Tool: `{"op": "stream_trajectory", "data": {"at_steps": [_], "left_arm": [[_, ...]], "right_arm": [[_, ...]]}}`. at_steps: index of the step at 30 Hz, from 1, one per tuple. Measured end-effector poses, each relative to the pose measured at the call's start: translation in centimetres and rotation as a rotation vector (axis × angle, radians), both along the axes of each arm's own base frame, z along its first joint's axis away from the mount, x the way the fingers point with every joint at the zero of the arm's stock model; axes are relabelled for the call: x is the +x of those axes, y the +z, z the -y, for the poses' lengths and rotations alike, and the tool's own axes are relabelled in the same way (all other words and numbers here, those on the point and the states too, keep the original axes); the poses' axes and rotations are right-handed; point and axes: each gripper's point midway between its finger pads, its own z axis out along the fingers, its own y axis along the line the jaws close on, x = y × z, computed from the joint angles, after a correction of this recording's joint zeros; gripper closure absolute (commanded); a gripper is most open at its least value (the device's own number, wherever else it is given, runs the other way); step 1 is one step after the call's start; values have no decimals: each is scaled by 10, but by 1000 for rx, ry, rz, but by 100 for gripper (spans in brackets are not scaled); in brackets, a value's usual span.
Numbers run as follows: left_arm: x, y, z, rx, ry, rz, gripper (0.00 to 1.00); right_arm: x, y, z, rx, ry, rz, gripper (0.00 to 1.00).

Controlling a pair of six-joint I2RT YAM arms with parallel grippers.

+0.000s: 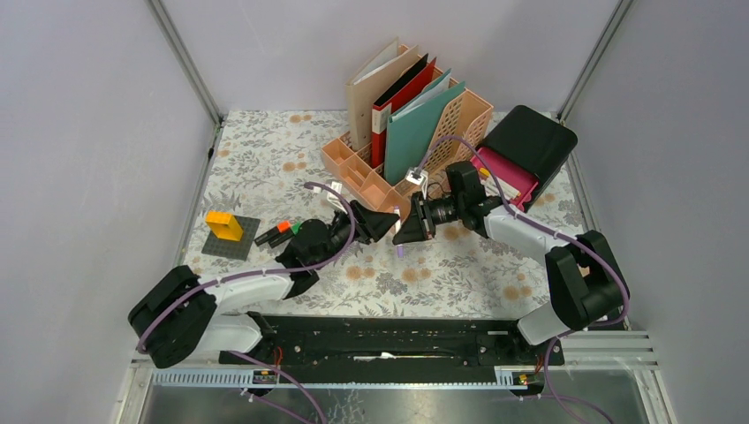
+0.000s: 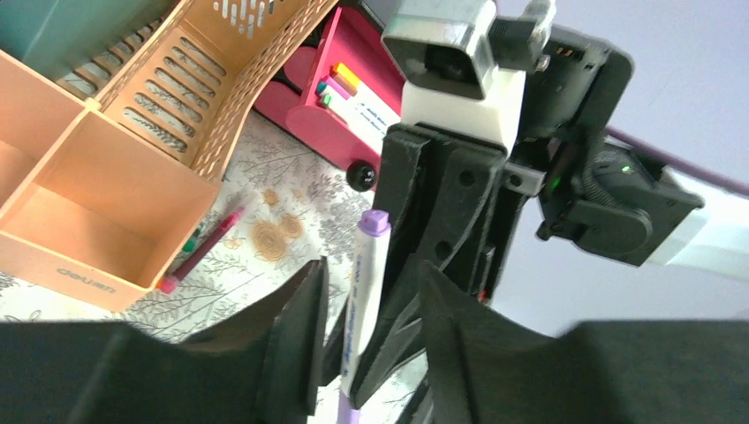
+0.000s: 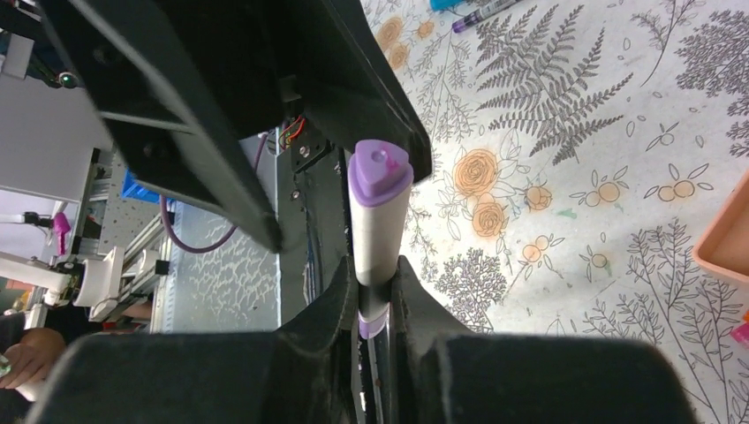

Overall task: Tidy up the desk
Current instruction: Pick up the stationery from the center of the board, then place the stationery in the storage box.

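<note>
1. Top view. The desk (image 1: 265, 159) lies flat under both arms, floral cloth up, grey walls on three sides. I judge its long axis to run left-right, parallel to the arm bases, with the far edge at the back wall. The left gripper (image 1: 375, 223) and right gripper (image 1: 411, 231) meet tip to tip above its middle, just in front of the peach file rack (image 1: 459, 124). What passes between them is too small to read here. A yellow block (image 1: 223, 227) sits well apart at the left.

2. Left wrist view. A white marker (image 2: 360, 300), purple at both ends, stands between the left fingers (image 2: 305, 309). Its long axis runs near upright in this view, top end against the right gripper. Gaps show on both sides, so the left fingers are parted around it and not pinching. An organiser compartment (image 2: 88, 203) is close by, with a pink pen (image 2: 203, 250) on the cloth beside it.

3. Right wrist view. The right fingers (image 3: 340, 305) are clenched on the marker near one end. Most of its length sticks out toward the left gripper.

4. Risks (judgement).
   - The grip is near one end only, so the marker could pivot or slip.
   - If the arms separate off-axis, a left finger could knock it loose.
   - It would then drop to the desk and roll.
</note>
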Motion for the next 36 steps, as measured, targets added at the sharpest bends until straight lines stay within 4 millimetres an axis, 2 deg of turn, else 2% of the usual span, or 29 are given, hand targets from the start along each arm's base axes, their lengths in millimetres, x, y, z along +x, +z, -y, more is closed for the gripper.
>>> {"op": "stream_trajectory", "data": {"at_steps": [8, 10, 13, 17, 22, 31, 36], "left_arm": [[-4, 20, -18, 38, 34, 69, 8], [-6, 25, -23, 42, 43, 95, 2], [-8, 27, -33, 51, 64, 118, 1], [-10, 16, -46, 94, 94, 113, 1], [-6, 5, -57, 153, 125, 89, 1], [-3, -8, -66, 204, 148, 62, 1], [-2, -13, -68, 221, 151, 51, 1]], "right_arm": [[2, -3, 7, -64, 33, 92, 100], [4, -2, 10, -90, 39, 139, 100], [8, 1, 17, -139, 40, 228, 100], [11, 8, 32, -202, 31, 366, 100], [28, 21, 61, -271, -45, 496, 99], [87, 42, 150, -487, -343, 625, 96], [106, 39, 193, -632, -479, 642, 95]]}}
